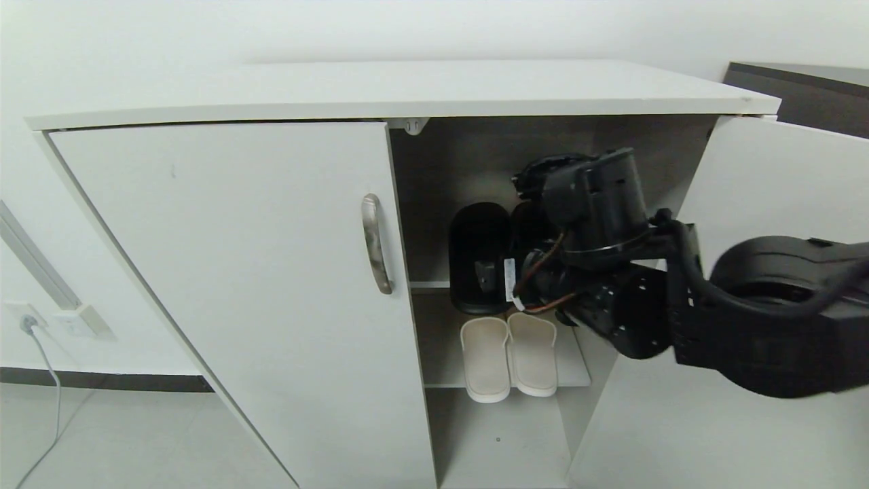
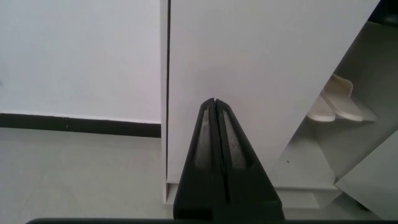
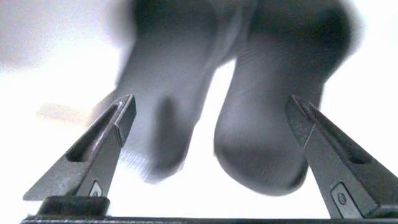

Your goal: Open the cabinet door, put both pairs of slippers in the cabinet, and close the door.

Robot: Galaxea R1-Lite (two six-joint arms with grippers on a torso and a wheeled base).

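In the head view you face a white cabinet (image 1: 407, 88). Its left door (image 1: 224, 272) is shut, with a metal handle (image 1: 377, 243) near its right edge, and its right door (image 1: 767, 183) stands swung open at the far right. Inside you see 2 shelves. The black slippers (image 1: 478, 255) lie side by side on the upper shelf, heels just over its front edge; the right one of the pair is partly hidden by your right arm (image 1: 611, 272), which reaches into the opening at that level. The white slippers (image 1: 509, 350) lie together on the lower shelf, their near ends also over its edge. On the wall at the left, a socket (image 1: 27, 320) has a cable hanging to the floor.

In the left wrist view, your left gripper (image 2: 214, 107) is clenched on nothing, its 2 fingers pressed flat together. It hangs outside the cabinet, in front of the shut left door, and the white slippers show on their shelf past the door's edge.

In the right wrist view, your right gripper (image 3: 211, 107) is released, fingers (image 3: 121, 118) spread wide. The black slippers loom blurred just beyond them; you cannot tell whether anything touches.
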